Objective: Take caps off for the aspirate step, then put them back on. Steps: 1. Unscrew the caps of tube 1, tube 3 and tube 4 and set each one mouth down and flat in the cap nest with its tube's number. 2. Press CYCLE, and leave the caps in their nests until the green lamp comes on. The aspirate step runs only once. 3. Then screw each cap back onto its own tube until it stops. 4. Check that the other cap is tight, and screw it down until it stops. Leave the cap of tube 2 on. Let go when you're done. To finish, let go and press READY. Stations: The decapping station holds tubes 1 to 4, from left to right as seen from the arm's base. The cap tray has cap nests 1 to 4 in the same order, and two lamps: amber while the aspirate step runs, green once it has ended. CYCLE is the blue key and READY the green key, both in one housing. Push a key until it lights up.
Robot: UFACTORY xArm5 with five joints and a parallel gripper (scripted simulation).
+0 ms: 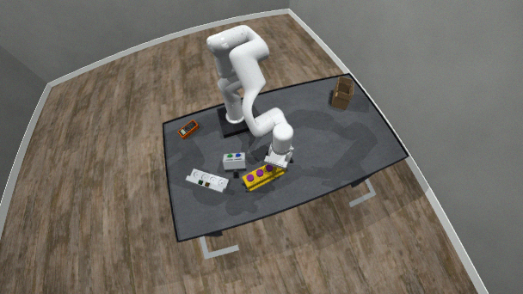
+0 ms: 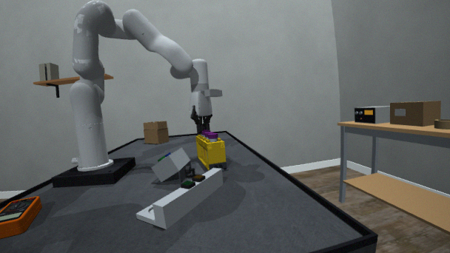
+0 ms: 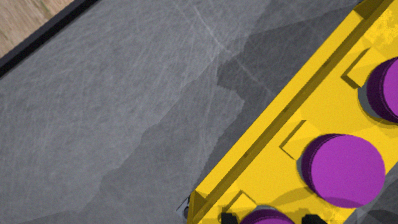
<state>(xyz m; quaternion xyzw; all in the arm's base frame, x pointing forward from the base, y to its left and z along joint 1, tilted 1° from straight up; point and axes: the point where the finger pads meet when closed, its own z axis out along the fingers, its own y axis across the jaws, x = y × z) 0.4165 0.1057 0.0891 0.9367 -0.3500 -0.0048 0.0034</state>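
Wrist view: hand [image 3: 267, 218] is clamped on an end-tube purple cap [image 3: 266, 217] in the yellow decapping station [image 3: 280, 165] on the tabletop [image 3: 100, 110]. Cap looks rigid, light, possibly slick; grip its sidewall squarely.

- wrist view: gripper [image 3: 266, 218] fingertips and the purple cap [image 3: 265, 218] they clamp are cut by the bottom edge
- another cap [image 3: 386, 90] cut by the right edge
- top view: arm hides the end cap on the yellow station [image 1: 255, 180]
- cap tray [image 1: 194, 179] nest numbers too small to read
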